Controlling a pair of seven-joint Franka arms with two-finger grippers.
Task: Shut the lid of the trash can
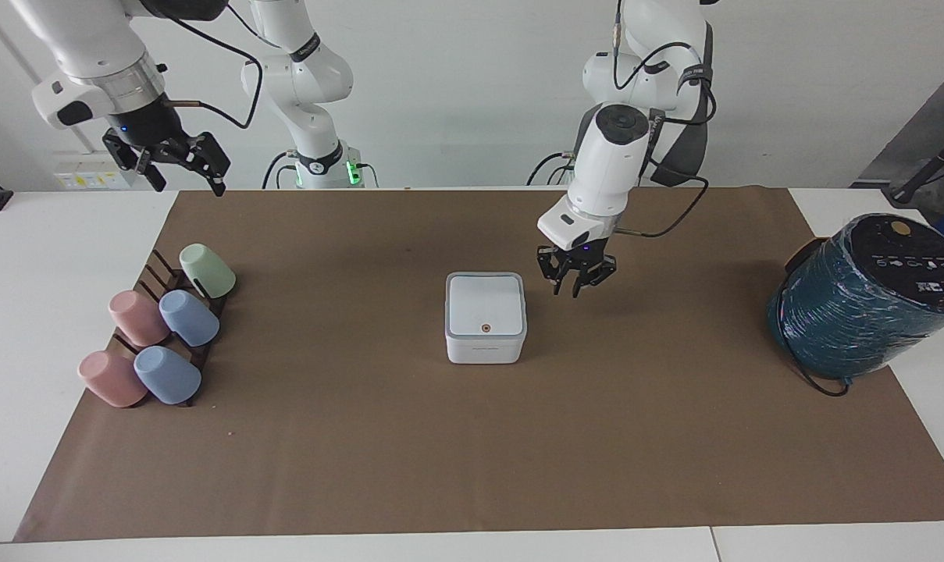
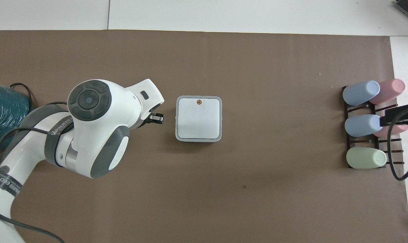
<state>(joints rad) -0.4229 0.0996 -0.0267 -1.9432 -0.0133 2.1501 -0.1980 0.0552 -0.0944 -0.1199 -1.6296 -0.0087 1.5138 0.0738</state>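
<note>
The white trash can [image 1: 485, 350] stands on the middle of the brown mat. Its lid [image 1: 486, 300] lies flat and closed on it, with the orange dot [image 1: 485, 328] on the edge farther from the robots; it also shows in the overhead view [image 2: 198, 118]. My left gripper [image 1: 575, 290] hangs shut and empty in the air beside the can, toward the left arm's end, clear of the lid; it also shows in the overhead view [image 2: 158, 118]. My right gripper [image 1: 187, 183] waits open and raised over the cup rack.
A large dark teal wrapped cylinder [image 1: 862, 300] with a black cable stands at the left arm's end of the table. A dark rack [image 1: 155, 269] with several pastel cups lies at the right arm's end. The brown mat [image 1: 472, 453] covers most of the table.
</note>
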